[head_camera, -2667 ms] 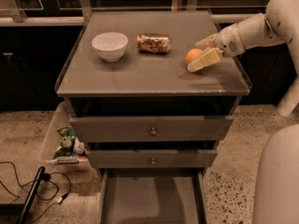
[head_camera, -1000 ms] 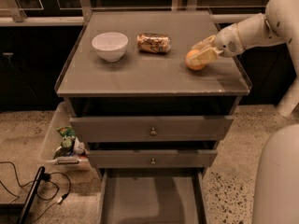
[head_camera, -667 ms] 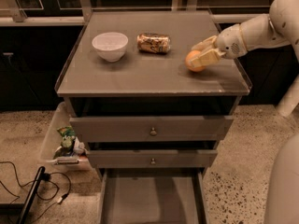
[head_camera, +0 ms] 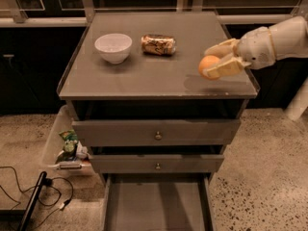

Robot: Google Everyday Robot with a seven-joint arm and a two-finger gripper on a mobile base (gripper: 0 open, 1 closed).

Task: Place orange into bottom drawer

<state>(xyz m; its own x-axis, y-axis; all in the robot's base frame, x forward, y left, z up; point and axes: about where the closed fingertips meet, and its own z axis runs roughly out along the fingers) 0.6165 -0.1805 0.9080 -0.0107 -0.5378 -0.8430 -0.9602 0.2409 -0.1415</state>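
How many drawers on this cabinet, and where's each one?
3. The top drawer sits just under the cabinet top, the middle drawer below it, and the bottom drawer lowest, pulled out. The gripper holds the orange at the top's right side.

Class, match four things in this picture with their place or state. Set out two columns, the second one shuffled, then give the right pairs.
1 orange
2 white bowl
3 crushed can
4 bottom drawer

A lowest, pulled open
B lying on its side, middle of the cabinet top
C held in the gripper by the top's right edge
D upright, left part of the top

Pairs: 1-C, 2-D, 3-B, 4-A
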